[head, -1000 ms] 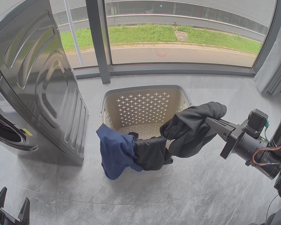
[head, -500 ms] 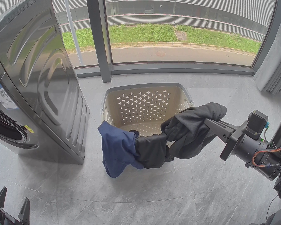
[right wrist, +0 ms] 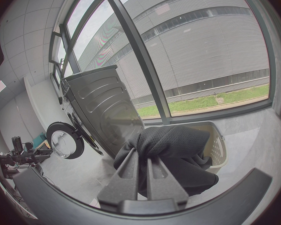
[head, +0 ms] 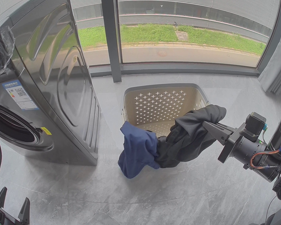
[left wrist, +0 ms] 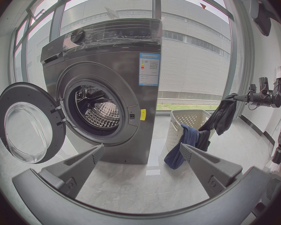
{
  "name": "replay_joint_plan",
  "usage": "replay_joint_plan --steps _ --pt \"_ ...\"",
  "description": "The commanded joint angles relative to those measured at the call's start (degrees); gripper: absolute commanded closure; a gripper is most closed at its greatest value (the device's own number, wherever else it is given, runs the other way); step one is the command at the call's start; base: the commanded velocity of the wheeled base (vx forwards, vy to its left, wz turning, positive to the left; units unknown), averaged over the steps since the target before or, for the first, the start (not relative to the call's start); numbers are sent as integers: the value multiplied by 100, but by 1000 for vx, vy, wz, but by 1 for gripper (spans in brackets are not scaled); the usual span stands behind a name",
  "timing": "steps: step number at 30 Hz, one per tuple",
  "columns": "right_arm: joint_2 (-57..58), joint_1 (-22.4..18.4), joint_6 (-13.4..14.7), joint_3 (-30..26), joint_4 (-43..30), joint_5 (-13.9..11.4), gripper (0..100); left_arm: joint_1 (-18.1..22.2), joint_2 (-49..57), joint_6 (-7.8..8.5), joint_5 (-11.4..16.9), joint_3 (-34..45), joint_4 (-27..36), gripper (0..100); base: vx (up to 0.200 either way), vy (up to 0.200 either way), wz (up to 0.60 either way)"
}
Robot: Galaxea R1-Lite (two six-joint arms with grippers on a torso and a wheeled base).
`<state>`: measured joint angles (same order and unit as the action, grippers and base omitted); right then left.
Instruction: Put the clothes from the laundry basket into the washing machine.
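The right gripper [head: 206, 124] is clenched on a fold of the black garment [head: 190, 138], its two dark wedge-shaped fingers [right wrist: 128, 172] nearly meeting around the cloth. The fabric is a fine mesh knit, bunched at the fingertips and hanging slack below them. Its far end trails to the near rim of the laundry basket [head: 165, 87], just beyond the gripper, where a smooth blue garment [head: 137, 150] droops over the edge. The basket is cream plastic pierced with small stars. Past it stands the washing machine [head: 53, 78], made of grey ribbed metal, with its round door [left wrist: 28, 122] swung wide. The left gripper [left wrist: 140, 146] hangs low before the machine, fingers spread and holding nothing.
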<state>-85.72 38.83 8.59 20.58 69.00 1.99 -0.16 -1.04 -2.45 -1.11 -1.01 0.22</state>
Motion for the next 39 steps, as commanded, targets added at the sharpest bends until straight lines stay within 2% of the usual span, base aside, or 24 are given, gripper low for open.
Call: replay_joint_plan --steps 1,25,30,39 --pt "-23 2 2 -1 0 -5 100 -2 86 -1 -3 84 4 0 0 200 0" --pt "-14 90 11 69 26 -67 100 -2 86 -1 -3 84 4 0 0 200 0" --pt "-14 90 11 87 26 -49 100 -2 86 -1 -3 84 4 0 0 0 0" --pt "-23 81 19 104 17 -23 100 -2 86 -1 -3 84 4 0 -200 0 0"
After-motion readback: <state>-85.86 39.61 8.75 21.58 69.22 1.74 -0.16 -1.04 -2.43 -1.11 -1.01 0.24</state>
